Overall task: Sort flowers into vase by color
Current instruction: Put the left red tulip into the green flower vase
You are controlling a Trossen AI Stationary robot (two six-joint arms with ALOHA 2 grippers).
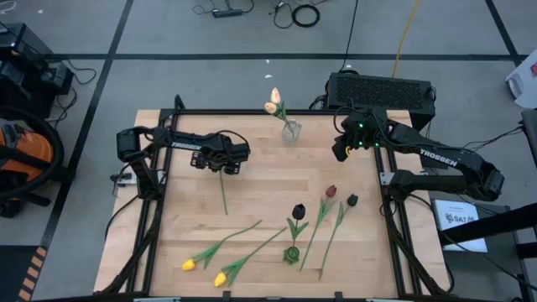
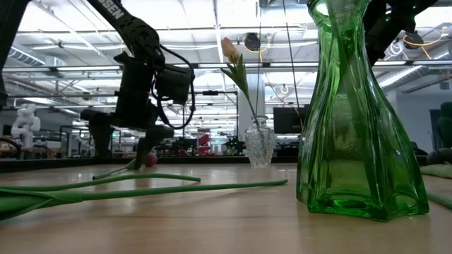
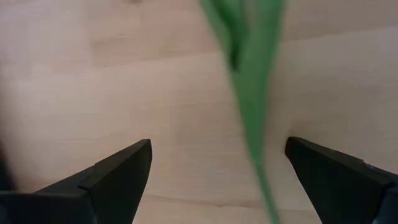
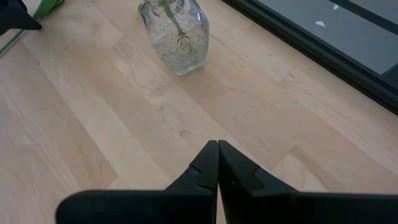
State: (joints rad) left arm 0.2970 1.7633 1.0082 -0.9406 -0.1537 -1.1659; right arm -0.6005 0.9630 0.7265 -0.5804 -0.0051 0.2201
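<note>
The wooden tabletop (image 1: 185,226) is bounded by a dark frame, and its widest bare stretch is the middle band between the two arms.

The left gripper (image 1: 229,164) hangs low over the left half, well in from the left edge, its fingers (image 3: 118,171) spread wide on either side of a green stem (image 3: 252,124) lying on the wood without touching it. In the low view a small pinkish head seems to lie at that stem's far end, though it is too small to be sure.

The right gripper (image 4: 217,152) waits near the far right corner with its fingers pressed together on nothing, bare wood below it.

A clear glass vase (image 1: 290,131) stands close to the far edge, holding two peach tulips (image 1: 273,102). A green vase (image 1: 291,252) stands near the front edge with one dark tulip (image 1: 299,210) in it.

Just right of it lie a dark red tulip (image 1: 331,191) and a near-black tulip (image 1: 351,200), stems running toward the front. Two yellow tulips (image 1: 204,271) lie by the front left edge.
</note>
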